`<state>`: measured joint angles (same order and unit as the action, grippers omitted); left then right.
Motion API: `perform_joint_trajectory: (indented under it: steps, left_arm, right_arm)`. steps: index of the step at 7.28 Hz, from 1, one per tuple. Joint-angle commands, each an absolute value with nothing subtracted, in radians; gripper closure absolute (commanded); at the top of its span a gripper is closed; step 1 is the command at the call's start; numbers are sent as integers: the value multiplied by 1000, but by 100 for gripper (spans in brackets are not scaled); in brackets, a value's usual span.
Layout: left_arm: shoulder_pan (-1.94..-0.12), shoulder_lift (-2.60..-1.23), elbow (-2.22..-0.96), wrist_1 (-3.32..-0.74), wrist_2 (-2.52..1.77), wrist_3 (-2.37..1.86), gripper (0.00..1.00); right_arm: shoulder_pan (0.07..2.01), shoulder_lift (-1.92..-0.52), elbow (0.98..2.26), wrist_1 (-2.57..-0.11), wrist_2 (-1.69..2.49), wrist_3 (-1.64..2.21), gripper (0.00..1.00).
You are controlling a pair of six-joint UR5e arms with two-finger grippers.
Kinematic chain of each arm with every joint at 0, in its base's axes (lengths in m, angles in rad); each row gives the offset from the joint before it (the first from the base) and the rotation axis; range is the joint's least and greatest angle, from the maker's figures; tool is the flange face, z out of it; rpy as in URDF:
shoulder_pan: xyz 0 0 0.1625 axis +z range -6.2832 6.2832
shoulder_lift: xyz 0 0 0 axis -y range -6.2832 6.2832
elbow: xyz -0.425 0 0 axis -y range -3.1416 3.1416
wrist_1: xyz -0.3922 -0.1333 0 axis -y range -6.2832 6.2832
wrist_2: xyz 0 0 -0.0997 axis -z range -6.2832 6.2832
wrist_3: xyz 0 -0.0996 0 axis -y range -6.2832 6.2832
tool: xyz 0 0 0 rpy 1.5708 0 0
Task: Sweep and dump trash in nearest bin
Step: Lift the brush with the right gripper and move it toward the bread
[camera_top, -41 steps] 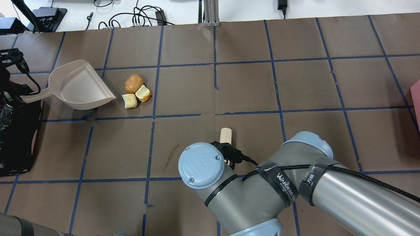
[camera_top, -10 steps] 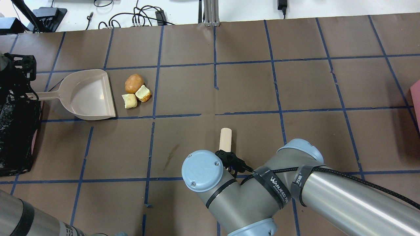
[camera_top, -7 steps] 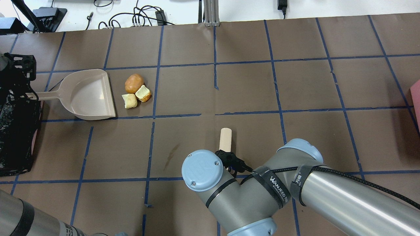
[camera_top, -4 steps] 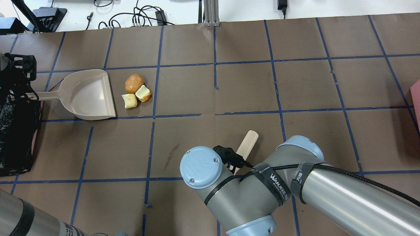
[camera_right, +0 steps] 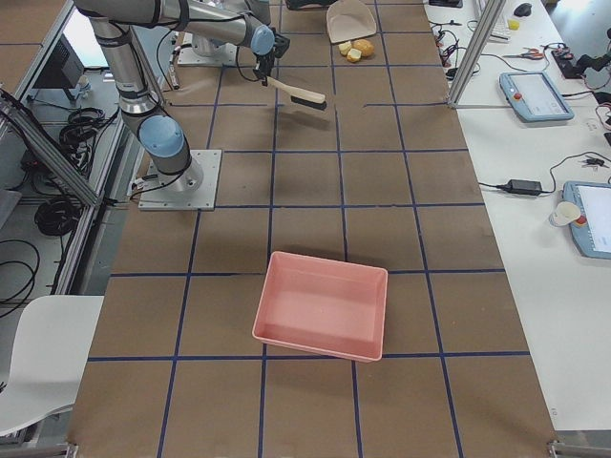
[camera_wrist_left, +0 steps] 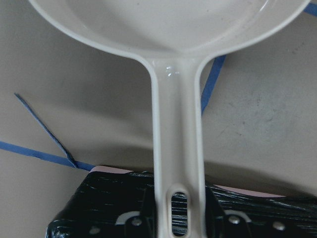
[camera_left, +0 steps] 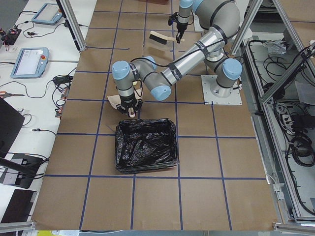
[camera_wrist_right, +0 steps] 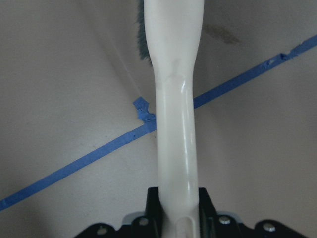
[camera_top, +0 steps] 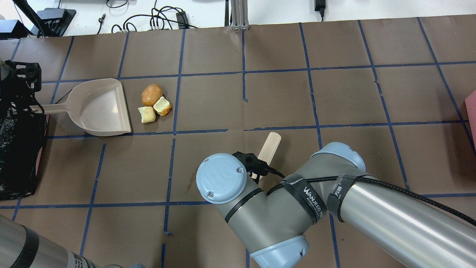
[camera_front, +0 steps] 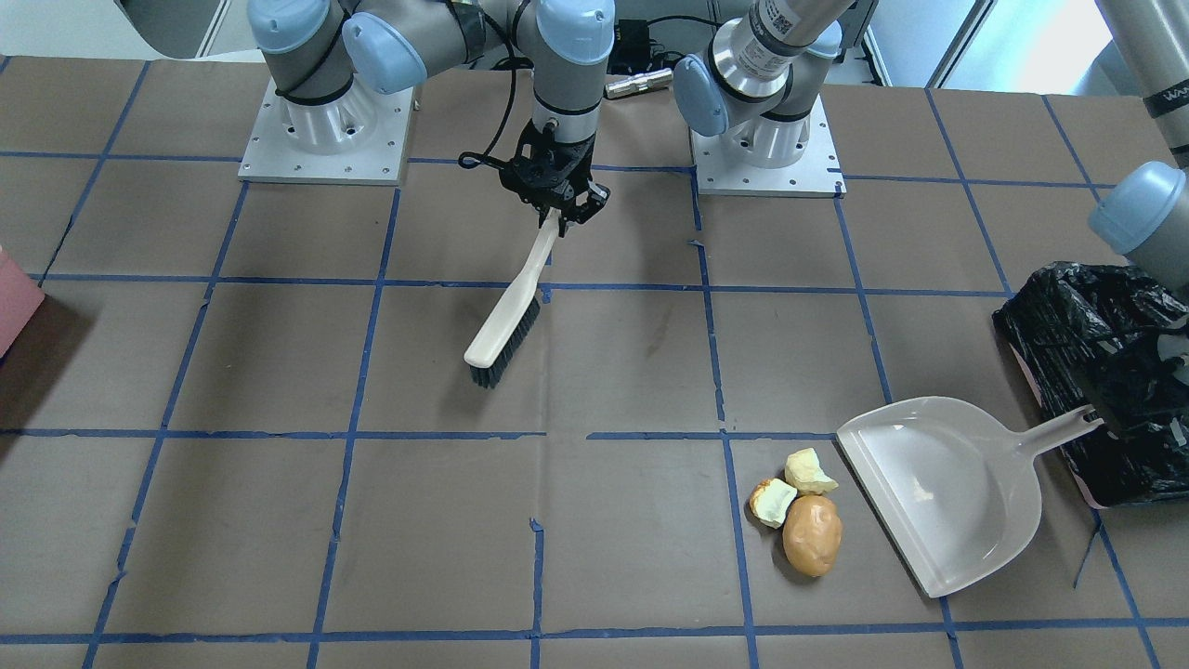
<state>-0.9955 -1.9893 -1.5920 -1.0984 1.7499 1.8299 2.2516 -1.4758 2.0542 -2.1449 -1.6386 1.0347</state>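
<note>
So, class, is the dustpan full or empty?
Empty: the dustpan shows a bare inside; the trash lies outside, beside its lip.

Bright, even light casts soft shadows; glare streaks the dustpan handle.

From overhead, the right arm covers most of the brush; only its pale tip shows. The bin is cut by that view's left edge. From the front, the left gripper blends into the dark bin, its outline unclear. The dustpan runs off the left wrist view's top.
</note>
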Motion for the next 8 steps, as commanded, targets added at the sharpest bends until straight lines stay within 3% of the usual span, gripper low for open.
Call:
perform_joint_trajectory:
  steps: [1, 6, 8]
  left_arm:
    - [-996, -1990, -1591, -1098, 1753, 1829, 100]
    - [-996, -1988, -1591, -1097, 1755, 1825, 100]
    - [-996, -1990, -1591, -1098, 1755, 1825, 100]
  right_arm:
    - [2241, -1464, 2045, -2239, -1638, 857, 94]
    - [2232, -1336, 1906, -2260, -1634, 686, 95]
    - [2232, -1228, 1742, -2151, -1634, 647, 95]
